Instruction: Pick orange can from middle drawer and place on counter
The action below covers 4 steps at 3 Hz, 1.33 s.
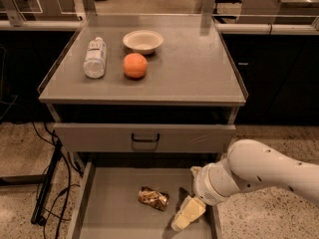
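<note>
The orange can (153, 197) is a small wrinkly brown and gold object lying on its side on the flat bottom of the open middle drawer (112, 203). My gripper (188, 213) hangs over the drawer's right part, a short way right of the can and not touching it. The white arm comes in from the right edge. The counter (189, 68) is the grey cabinet top above.
On the counter lie a clear plastic bottle (95, 58), a round orange fruit (135, 65) and a white bowl (143, 41). A closed drawer front with a black handle (145, 138) sits above the open drawer. Black cables (47, 188) trail on the floor at left.
</note>
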{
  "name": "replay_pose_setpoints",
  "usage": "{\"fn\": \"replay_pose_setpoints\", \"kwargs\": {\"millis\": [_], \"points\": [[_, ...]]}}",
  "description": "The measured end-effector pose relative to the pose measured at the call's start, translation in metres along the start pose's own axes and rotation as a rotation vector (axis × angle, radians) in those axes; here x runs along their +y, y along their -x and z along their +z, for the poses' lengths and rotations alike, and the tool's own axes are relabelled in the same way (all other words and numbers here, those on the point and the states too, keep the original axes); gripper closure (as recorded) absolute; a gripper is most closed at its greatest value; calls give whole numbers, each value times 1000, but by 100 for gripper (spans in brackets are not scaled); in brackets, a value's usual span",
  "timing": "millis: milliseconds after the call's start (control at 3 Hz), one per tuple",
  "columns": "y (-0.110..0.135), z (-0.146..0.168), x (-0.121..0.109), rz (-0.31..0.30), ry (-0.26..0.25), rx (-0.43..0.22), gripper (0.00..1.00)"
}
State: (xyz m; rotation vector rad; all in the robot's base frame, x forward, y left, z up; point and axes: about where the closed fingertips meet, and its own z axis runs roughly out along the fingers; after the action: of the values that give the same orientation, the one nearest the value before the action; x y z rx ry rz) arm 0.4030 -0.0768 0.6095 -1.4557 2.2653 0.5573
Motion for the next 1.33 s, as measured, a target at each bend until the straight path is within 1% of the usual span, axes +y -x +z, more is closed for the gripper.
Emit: {"fn": "replay_pose_setpoints", "kwargs": {"millis": [333, 667, 1000, 1333], "points": [[0, 0, 0, 0, 0, 0, 0], [2, 16, -2, -4, 20, 8, 0], [-4, 41, -15, 2, 13, 9, 0], [-9, 58, -28, -5, -14, -29, 0]]}}
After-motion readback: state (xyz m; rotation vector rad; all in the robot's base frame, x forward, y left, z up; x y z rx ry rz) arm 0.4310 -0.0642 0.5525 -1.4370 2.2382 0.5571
